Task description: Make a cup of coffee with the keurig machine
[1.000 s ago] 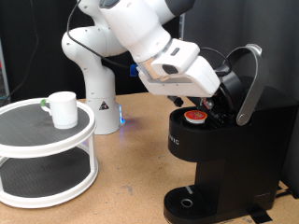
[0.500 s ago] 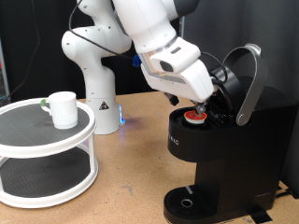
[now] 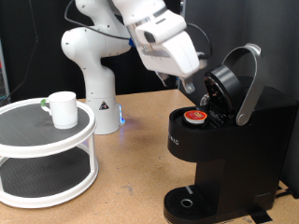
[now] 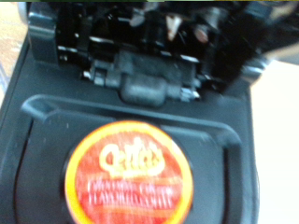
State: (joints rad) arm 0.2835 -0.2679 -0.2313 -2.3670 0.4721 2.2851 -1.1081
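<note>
The keurig machine (image 3: 234,159) stands at the exterior view's right with its lid (image 3: 229,89) raised. A pod with a red-orange top (image 3: 195,115) sits in its open chamber, and fills the lower part of the wrist view (image 4: 129,177). My gripper (image 3: 198,93) hangs just above the pod, close to the open lid, and holds nothing that I can see. Its fingers do not show in the wrist view. The white cup (image 3: 63,108) stands on a round white stand at the exterior view's left, far from the gripper.
The two-tier round white stand (image 3: 47,140) fills the exterior view's lower left. The robot base (image 3: 93,84) stands behind it on the wooden table (image 3: 135,177). The machine's silver-grey handle (image 3: 250,84) arches over the open lid, and its round drip base (image 3: 187,201) sits below.
The arm has shifted only a little. The pod stays in the chamber. The cup has not moved.
</note>
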